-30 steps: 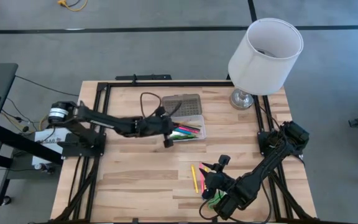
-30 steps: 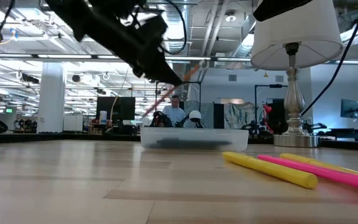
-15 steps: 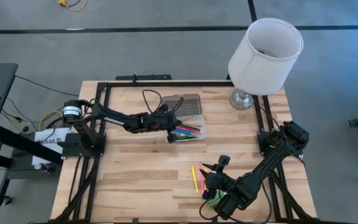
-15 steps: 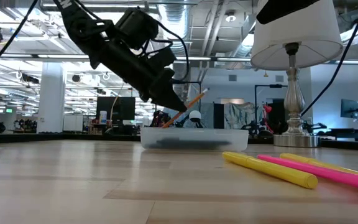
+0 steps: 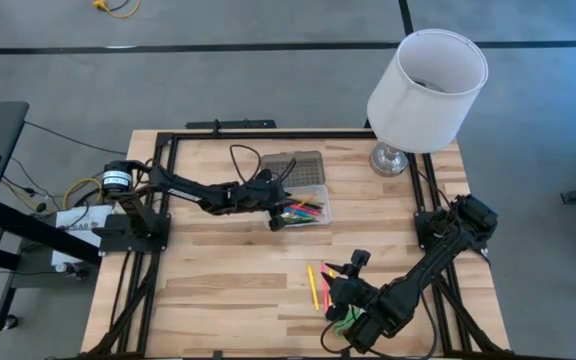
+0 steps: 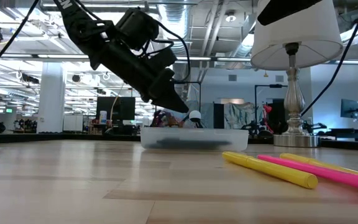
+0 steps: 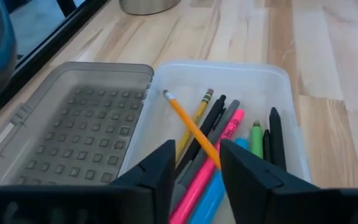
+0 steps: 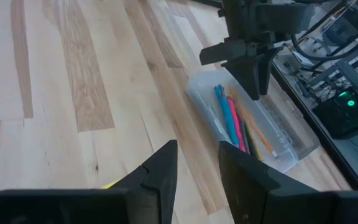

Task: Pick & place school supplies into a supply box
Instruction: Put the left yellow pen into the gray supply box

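The supply box (image 5: 305, 208) sits toward the far middle of the tabletop (image 5: 218, 290), its long axis running left to right, with its dotted lid (image 5: 295, 168) folded flat on the far side. Inside, pens and markers lie along that axis; an orange pencil (image 7: 191, 128) lies slantwise across them, eraser end toward the lid. The left hand (image 5: 275, 222) hovers over the box's left end, fingers parted and holding nothing. The right hand (image 5: 340, 290) waits with released fingers near the right front, beside a yellow marker (image 5: 312, 286).
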You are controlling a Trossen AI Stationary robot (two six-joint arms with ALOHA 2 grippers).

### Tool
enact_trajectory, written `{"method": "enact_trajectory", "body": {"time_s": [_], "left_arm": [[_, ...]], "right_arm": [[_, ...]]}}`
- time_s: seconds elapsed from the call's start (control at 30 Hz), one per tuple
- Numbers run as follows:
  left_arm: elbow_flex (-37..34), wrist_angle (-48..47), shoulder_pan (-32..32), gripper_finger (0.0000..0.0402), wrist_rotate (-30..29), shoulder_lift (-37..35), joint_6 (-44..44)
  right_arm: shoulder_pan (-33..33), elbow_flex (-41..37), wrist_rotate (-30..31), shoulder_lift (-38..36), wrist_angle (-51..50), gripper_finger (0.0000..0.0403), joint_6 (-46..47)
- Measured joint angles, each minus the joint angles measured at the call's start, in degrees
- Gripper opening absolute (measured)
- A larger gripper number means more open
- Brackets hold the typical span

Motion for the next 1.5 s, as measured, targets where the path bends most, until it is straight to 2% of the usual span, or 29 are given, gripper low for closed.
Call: {"method": "enact_trajectory", "body": {"time_s": [0.13, 0.23, 0.4, 0.5, 0.7, 0.87, 1.03, 1.17, 1.5], "left_arm": [[0.0, -1.3, -0.2, 0.0137, 1.4, -1.0, 0.1], [0.0, -4.0, -1.4, 0.0139, 3.6, -3.1, 0.2], [0.0, -14.0, -6.2, 0.0138, 4.4, -8.3, 0.2], [0.0, -21.0, -10.6, 0.0138, 3.4, -11.1, -0.9], [-0.1, -31.0, -22.3, 0.0138, -5.1, -12.7, -6.0], [-2.0, -31.2, -32.1, 0.0138, -13.8, -12.4, -9.0], [-3.8, -30.7, -39.6, 0.0138, -21.5, -12.4, -12.2], [-3.8, -33.3, -42.8, 0.0138, -25.4, -12.4, -13.0], [-3.8, -33.8, -44.2, 0.0138, -26.8, -12.4, -13.7]], "right_arm": [[0.0, 0.0, -0.5, 0.0, -0.3, 0.0111, 2.7], [-0.1, 0.0, -3.8, 0.0, -0.4, 0.0111, 5.7], [-0.5, 0.0, -10.6, 0.6, -0.3, 0.0111, 10.2], [-0.6, -0.9, -11.3, 0.6, 2.0, 0.0111, 11.0], [-3.2, -3.3, -16.1, 0.5, 6.6, 0.0111, 12.6], [-6.6, -5.1, -19.8, 0.6, 8.4, 0.0111, 15.2], [-9.0, -7.5, -22.3, 0.6, 15.8, 0.0111, 12.1], [-11.2, -8.0, -27.1, 0.6, 18.8, 0.0111, 11.6], [-11.5, -7.8, -28.6, 2.5, 21.3, 0.0111, 18.5]]}}
